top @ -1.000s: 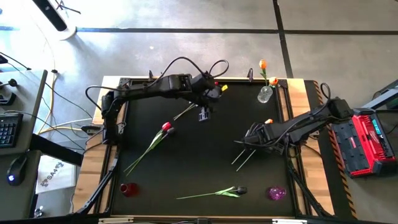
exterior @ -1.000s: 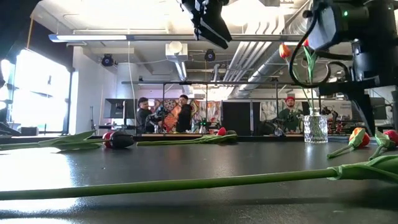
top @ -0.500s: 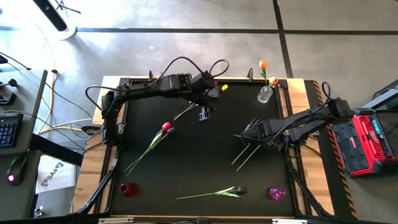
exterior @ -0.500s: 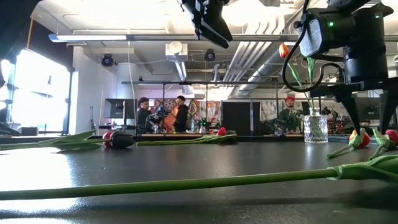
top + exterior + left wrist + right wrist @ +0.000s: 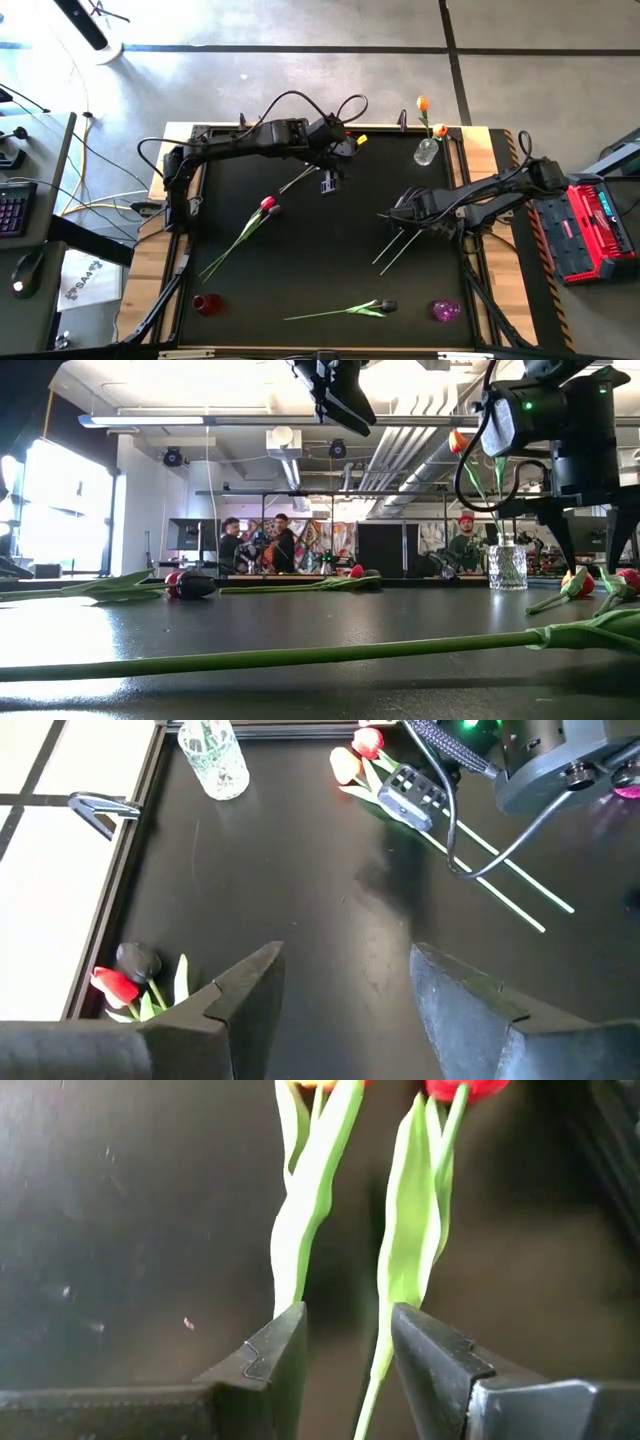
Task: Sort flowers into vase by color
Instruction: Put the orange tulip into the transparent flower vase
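Observation:
Two flowers [image 5: 392, 252] lie side by side right of the table's middle, one with an orange head [image 5: 345, 765] and one with a red head [image 5: 368, 740]. My right gripper [image 5: 345, 1345] hangs open over them, pointing down [image 5: 590, 545]. The red flower's stem [image 5: 372, 1380] runs between its fingers and the orange flower's leaf [image 5: 300, 1220] ends at one finger; no touch shows. My left gripper [image 5: 345, 990] stands open and empty, high over the table's far middle [image 5: 327, 186]. A clear glass vase [image 5: 426, 151] at the far right holds orange flowers [image 5: 423, 103].
A red tulip [image 5: 268, 205] lies left of centre, and a dark tulip [image 5: 385, 305] lies near the front edge. A red and a dark head [image 5: 125, 975] lie by the far edge under my left arm. A red vase [image 5: 207, 304] and a purple vase [image 5: 445, 310] stand at the front corners.
My right gripper has drifted a little toward the table's far edge above the two flowers and has rolled slightly. It stays open, and the flowers lie as before.

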Available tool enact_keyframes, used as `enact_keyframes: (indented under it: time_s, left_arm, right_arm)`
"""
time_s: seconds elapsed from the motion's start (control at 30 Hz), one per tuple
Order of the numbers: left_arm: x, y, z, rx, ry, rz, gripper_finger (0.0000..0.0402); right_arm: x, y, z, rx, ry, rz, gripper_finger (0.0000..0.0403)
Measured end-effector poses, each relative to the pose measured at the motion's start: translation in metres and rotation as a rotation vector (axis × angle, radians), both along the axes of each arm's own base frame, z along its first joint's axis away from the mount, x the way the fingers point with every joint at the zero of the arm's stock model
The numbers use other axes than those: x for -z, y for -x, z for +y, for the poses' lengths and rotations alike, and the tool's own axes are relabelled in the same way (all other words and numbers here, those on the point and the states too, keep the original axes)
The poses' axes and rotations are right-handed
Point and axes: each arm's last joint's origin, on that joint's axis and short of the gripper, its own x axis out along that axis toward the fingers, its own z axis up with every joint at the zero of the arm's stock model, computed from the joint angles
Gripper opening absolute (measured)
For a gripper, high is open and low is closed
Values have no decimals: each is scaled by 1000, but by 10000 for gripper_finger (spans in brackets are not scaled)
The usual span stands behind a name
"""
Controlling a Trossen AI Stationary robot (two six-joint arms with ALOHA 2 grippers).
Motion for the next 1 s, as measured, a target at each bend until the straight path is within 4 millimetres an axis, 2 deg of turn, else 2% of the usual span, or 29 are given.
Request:
enact_keyframes:
  time_s: [0.23, 0.47, 0.73, 1.0]
  left_arm:
    - [0, 0, 0, -3, 2, 0, 204]
    - [0, 0, 0, -3, 2, 0, 204]
    - [1, 1, 0, -6, 6, 7, 204]
    - [1, 1, 0, -6, 6, 7, 204]
  right_arm:
    - [-1, 2, -8, 43, 20, 26, 135]
    - [2, -6, -14, 62, 49, -40, 135]
    - [22, -15, -12, 49, 41, 37, 135]
    - [41, -25, -12, -51, 56, 101, 135]
